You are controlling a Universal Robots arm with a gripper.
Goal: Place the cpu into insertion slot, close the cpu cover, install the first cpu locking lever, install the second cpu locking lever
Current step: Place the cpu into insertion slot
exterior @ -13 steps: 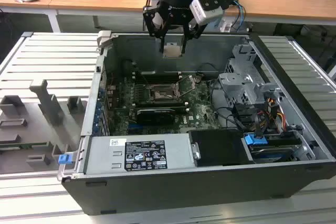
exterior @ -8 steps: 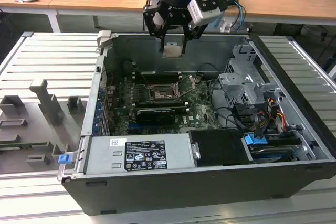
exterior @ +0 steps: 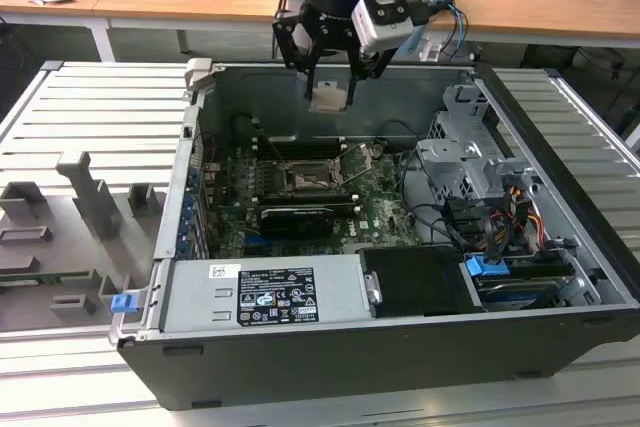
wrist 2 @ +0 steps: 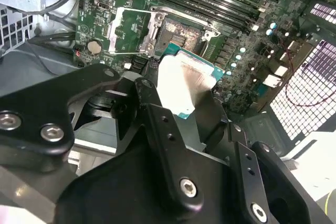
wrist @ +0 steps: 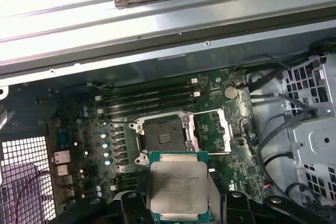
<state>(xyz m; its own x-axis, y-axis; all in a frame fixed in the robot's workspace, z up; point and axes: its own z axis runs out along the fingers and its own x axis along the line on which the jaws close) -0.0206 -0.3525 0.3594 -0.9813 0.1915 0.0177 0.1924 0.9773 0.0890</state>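
One gripper (exterior: 328,93) pinches the cpu (wrist: 176,187) above the insertion slot (wrist: 163,137), cpu cover (wrist: 191,131) open, memory slots (wrist: 147,98) alongside.

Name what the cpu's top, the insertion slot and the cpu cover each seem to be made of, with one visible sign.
The cpu: silvery metal lid, judging by its dull sheen, over a green board edge. The insertion slot: matte black frame, probably plastic. The cpu cover: thin bright sheet metal, glinting.

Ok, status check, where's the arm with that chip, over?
Gripper shut on chip, hanging high over the open case. Socket bare, cover flipped open beside it. Nothing seen between chip and socket.
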